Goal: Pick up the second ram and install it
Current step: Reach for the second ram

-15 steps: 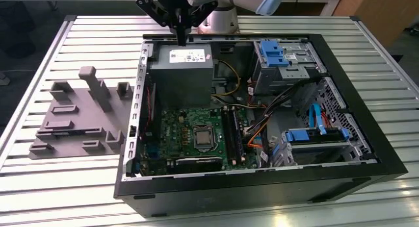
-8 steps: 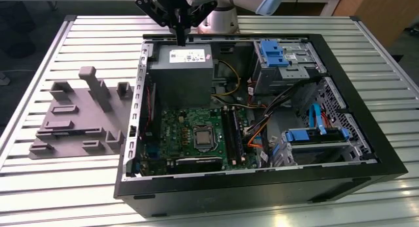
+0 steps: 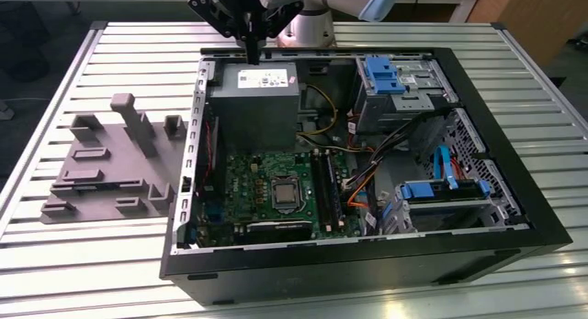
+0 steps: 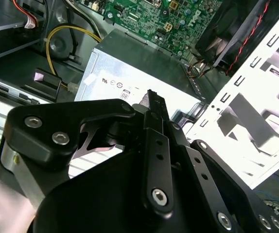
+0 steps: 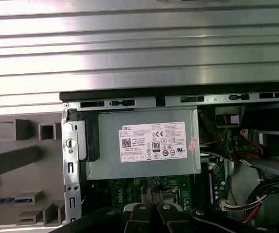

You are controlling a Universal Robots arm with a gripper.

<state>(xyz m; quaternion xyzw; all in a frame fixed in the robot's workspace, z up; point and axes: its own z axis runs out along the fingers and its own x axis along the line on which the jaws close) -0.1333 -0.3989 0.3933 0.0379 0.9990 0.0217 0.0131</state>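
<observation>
In the exterior view the arm is cut off by the picture's edge above the gripper. In the second wrist view the power supply beneath it is largely hidden by the closed fingers; whether anything is pinched between them cannot be told. The grey tray beside it is cropped in the first wrist view.

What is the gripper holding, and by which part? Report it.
Nothing, as far as the pictures show. The gripper hangs above the power supply with its fingers closed together and nothing between them.
</observation>
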